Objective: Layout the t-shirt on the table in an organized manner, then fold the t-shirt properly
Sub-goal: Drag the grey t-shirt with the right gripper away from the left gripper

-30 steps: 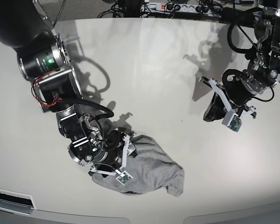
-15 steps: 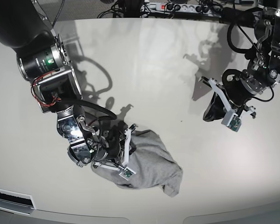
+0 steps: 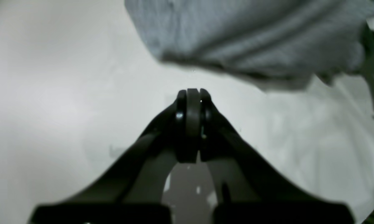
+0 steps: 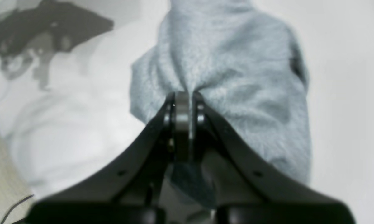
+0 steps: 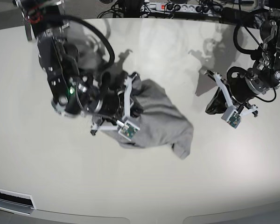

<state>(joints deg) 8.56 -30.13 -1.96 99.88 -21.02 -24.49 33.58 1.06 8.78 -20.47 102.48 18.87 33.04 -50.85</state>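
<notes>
R gripper [image 4: 183, 104] jaws pinched tight on a fold of the grey t-shirt [image 5: 158, 119], fabric bunched between the tips; shirt is crumpled, held up off the worktop [image 5: 144, 186]. L gripper [image 3: 193, 99] fully closed, empty, above bare worktop near shirt edge, not touching it.

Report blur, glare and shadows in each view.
Base view: the right gripper and its arm smear with motion; glare streaks the table. Left wrist view: the t-shirt is out of focus. Right wrist view: soft focus, dark arm shadow top left.
</notes>
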